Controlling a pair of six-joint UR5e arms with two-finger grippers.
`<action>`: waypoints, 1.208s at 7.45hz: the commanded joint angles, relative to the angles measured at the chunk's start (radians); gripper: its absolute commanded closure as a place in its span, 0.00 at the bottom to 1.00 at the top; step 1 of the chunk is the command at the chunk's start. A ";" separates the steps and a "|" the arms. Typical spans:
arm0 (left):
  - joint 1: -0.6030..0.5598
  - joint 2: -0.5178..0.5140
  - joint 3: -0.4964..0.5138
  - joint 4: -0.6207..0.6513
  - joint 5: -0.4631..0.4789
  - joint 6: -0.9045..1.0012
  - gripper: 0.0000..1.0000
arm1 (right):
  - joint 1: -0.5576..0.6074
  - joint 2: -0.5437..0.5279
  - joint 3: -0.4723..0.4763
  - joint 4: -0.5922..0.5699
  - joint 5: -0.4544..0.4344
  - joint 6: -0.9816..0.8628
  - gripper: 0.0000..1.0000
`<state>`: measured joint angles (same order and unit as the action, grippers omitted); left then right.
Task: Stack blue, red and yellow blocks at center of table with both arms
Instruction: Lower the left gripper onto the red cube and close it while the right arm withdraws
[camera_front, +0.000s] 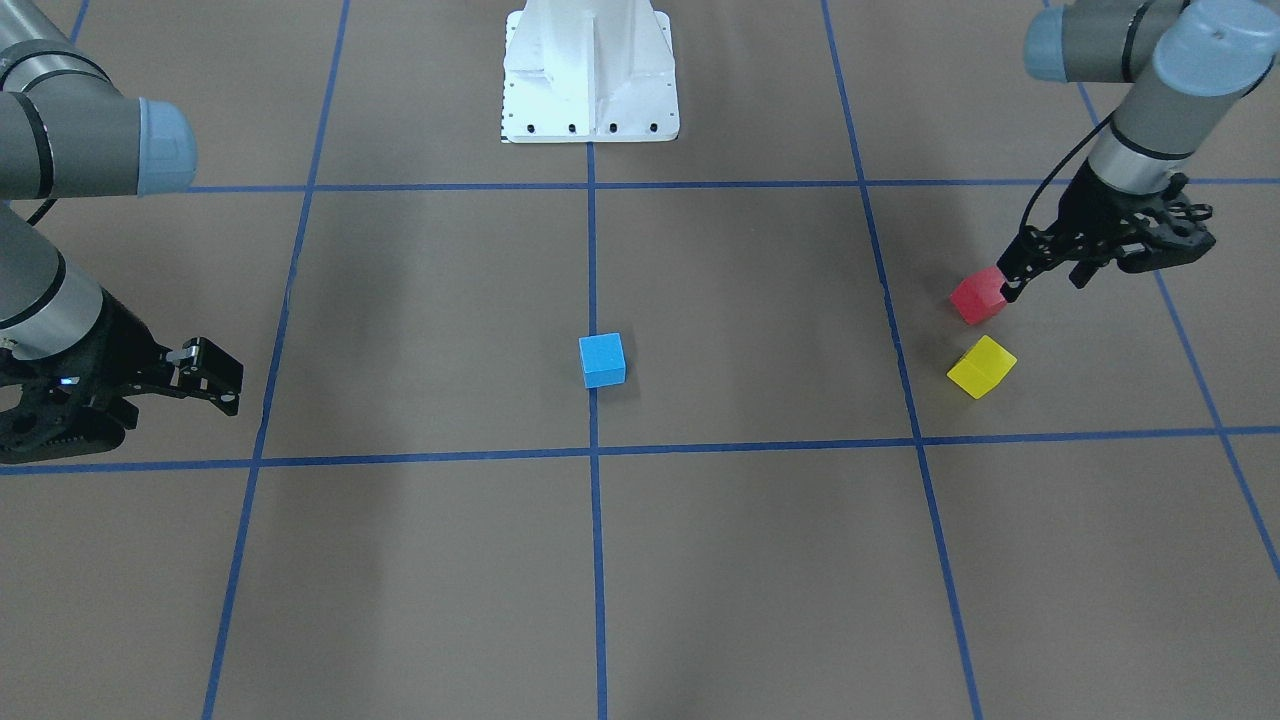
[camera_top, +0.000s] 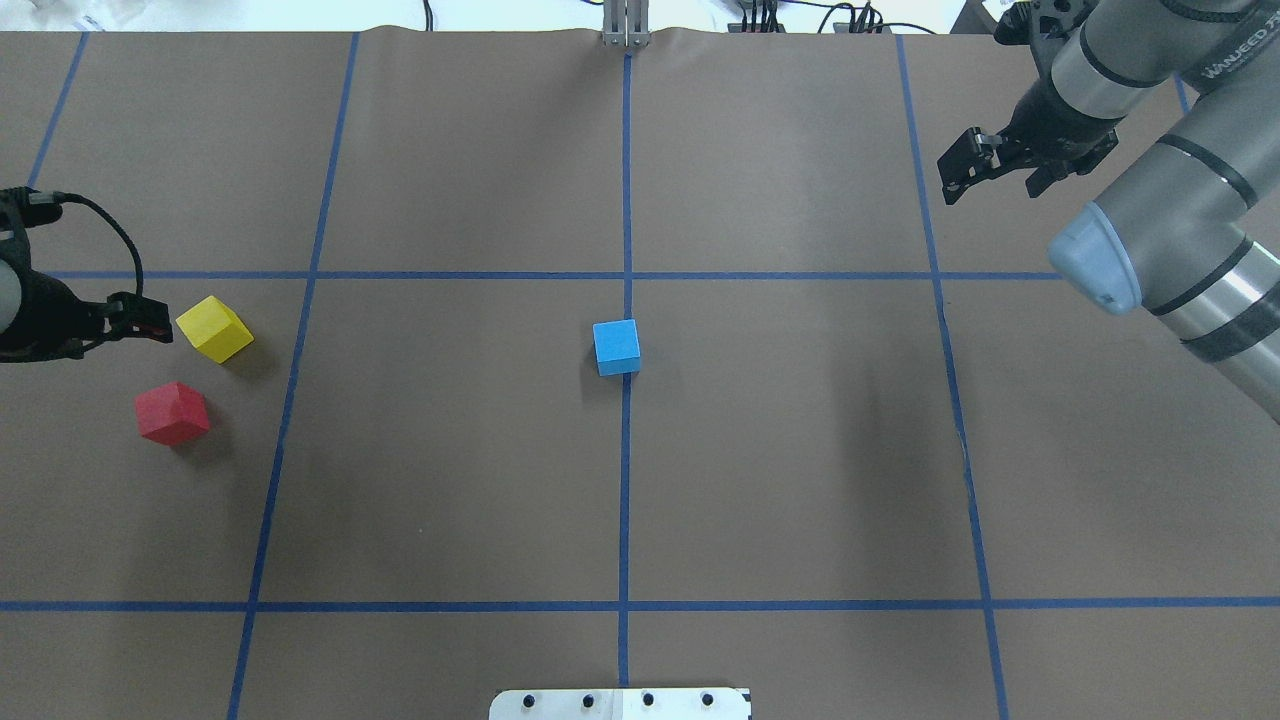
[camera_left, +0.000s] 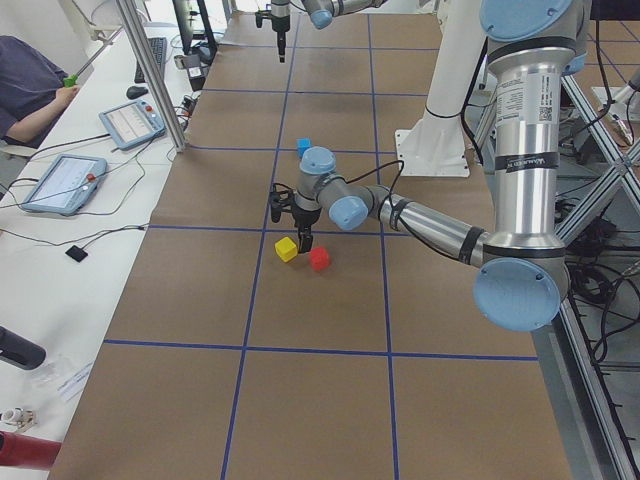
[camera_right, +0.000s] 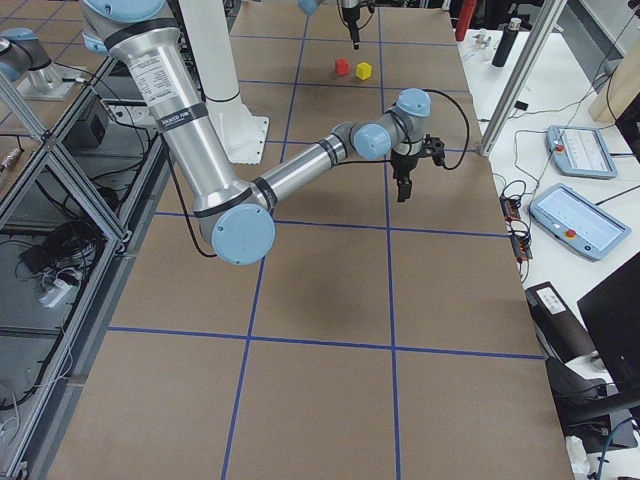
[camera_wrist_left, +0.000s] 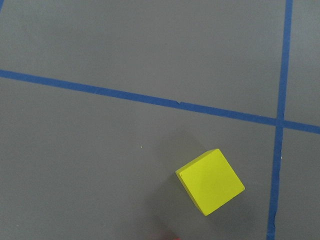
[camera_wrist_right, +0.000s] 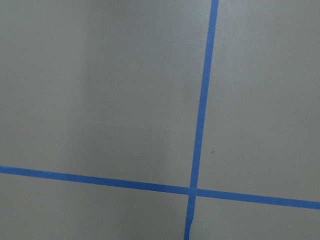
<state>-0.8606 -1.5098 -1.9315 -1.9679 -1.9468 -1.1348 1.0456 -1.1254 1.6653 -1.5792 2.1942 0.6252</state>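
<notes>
The blue block (camera_front: 602, 360) sits at the table's center, on the middle tape line (camera_top: 616, 346). The red block (camera_top: 172, 412) and the yellow block (camera_top: 214, 328) lie side by side, apart, on the robot's far left. My left gripper (camera_front: 1042, 282) hovers open and empty above them, over the red block (camera_front: 978, 296) and beside the yellow one (camera_front: 981, 366). The left wrist view shows the yellow block (camera_wrist_left: 210, 181) below. My right gripper (camera_top: 990, 175) hangs open and empty over bare table at the far right; it also shows in the front-facing view (camera_front: 215, 375).
The brown table carries a grid of blue tape lines. The white robot base (camera_front: 590, 70) stands at the robot's edge. Beyond the far edge are a metal post (camera_left: 150, 80), tablets (camera_left: 62, 183) and a seated person (camera_left: 30, 85).
</notes>
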 joint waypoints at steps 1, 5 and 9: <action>0.090 0.022 0.011 -0.005 0.063 -0.048 0.00 | 0.001 -0.001 -0.019 0.001 -0.004 0.002 0.00; 0.135 0.023 0.065 -0.014 0.061 -0.048 0.00 | -0.001 -0.002 -0.026 0.001 -0.005 0.002 0.00; 0.146 0.011 0.088 -0.016 0.061 -0.045 0.42 | -0.001 -0.008 -0.029 0.002 -0.005 0.001 0.00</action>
<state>-0.7171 -1.4970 -1.8469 -1.9831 -1.8856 -1.1821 1.0446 -1.1312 1.6372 -1.5782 2.1890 0.6261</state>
